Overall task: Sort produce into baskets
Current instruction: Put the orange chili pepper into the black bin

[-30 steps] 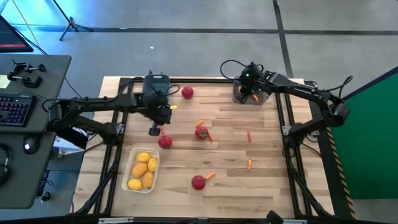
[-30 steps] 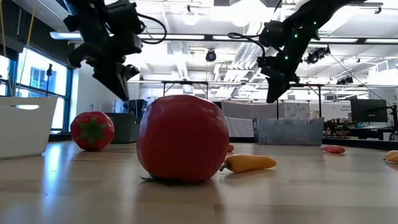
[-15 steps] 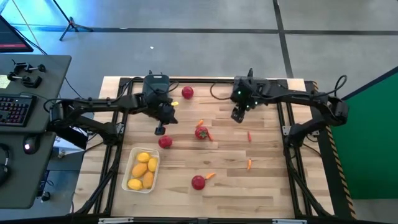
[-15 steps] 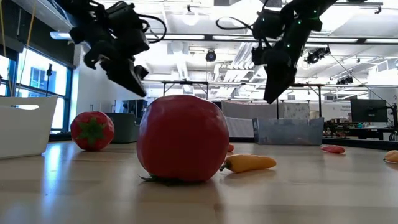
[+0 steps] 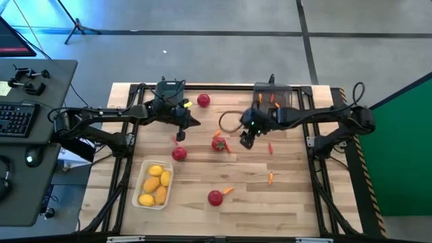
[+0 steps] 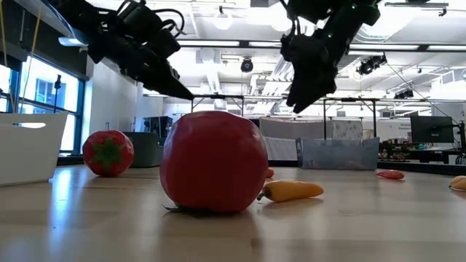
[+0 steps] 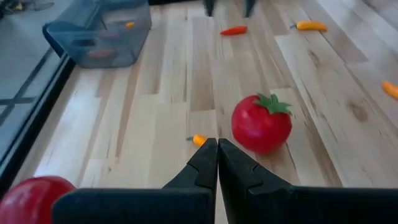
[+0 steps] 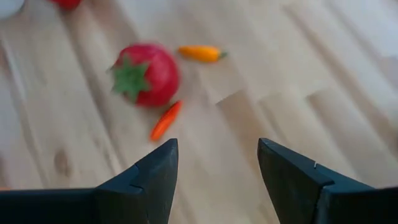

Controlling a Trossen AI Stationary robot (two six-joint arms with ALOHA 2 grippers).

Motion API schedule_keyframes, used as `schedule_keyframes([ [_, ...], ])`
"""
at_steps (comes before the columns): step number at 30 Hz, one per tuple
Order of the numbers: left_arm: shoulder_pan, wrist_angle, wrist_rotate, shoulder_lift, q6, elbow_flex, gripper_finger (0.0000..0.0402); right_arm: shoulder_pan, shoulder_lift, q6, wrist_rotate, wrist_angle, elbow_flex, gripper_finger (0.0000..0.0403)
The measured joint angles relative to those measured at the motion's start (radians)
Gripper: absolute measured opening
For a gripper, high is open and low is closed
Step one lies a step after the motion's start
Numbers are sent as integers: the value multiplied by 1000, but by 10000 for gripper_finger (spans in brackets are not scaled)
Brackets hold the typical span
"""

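Note:
My left gripper point(image 5: 194, 122) is shut and empty above the table's far left part, slanting toward the right; it also shows in the left wrist view point(image 7: 217, 148). My right gripper point(image 5: 244, 142) is open and empty above the table's middle; it also shows in the right wrist view point(image 8: 217, 155). Between them a red tomato point(image 5: 218, 143) rests on the wood, with an orange pepper point(image 8: 199, 53) and a red-orange pepper point(image 8: 165, 121) beside it. A white tray point(image 5: 144, 177) holds several lemons. A translucent grey bin point(image 5: 273, 96) holds orange pieces.
More tomatoes lie at the far left point(image 5: 203, 100), left of centre point(image 5: 179, 154) and near the front point(image 5: 214, 198). Loose peppers lie to the right point(image 5: 271, 147), point(image 5: 271, 177) and beside the front tomato point(image 5: 228, 191). A dark bin point(image 6: 145, 149) stands at the far left.
My right gripper has left the grey bin and gone toward the table's left and near edges, ending beside the central tomato. My left gripper has gone toward the table's right edge and tipped from pointing down to slanting rightward.

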Motion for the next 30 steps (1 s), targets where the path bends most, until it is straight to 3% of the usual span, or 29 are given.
schedule_keyframes([
  [3,5,-5,0,0,-16,0,0,59,34,-12,-13,-23,0,211],
  [8,6,3,-2,0,-22,0,0,155,53,39,-129,-171,0,211],
  [13,6,2,-2,0,-70,0,0,243,53,407,-289,-428,0,211],
  [16,6,9,-3,0,-73,0,0,299,53,665,-339,-460,0,211],
  [22,6,51,-2,0,-75,0,0,348,81,1040,-317,-436,0,211],
  [30,6,34,-2,0,-88,0,0,353,203,1077,-371,-428,0,210],
])
